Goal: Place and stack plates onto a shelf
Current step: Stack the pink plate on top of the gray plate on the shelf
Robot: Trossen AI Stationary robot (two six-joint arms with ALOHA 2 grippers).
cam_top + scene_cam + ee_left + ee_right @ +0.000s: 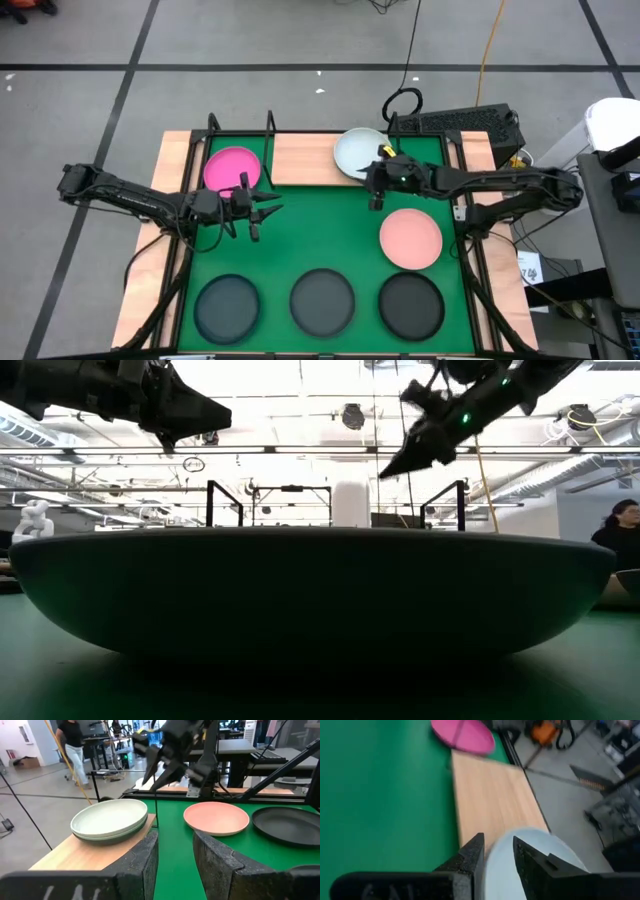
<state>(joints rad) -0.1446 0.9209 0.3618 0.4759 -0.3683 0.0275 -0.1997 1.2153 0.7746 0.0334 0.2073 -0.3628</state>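
Two pale plates (111, 820) are stacked on the right end of the light-wood shelf (305, 160), the lower one resting on the board. My right gripper (150, 776) hangs open just above the stack's near rim, its fingers slanting down, touching nothing. A hot pink plate (233, 168) lies left of the shelf. On the green mat (320, 235) lie a salmon plate (411, 238) and three dark plates (322, 300) in a row along the near edge. My left gripper (265, 215) stands open above the mat near the pink plate, with nothing between its fingers.
Black frame posts (213, 125) stand at the table's far corners. A keyboard (460, 122) and cables lie beyond the far edge. Bare mat lies between the two grippers. A person (622, 535) is in the room behind the table.
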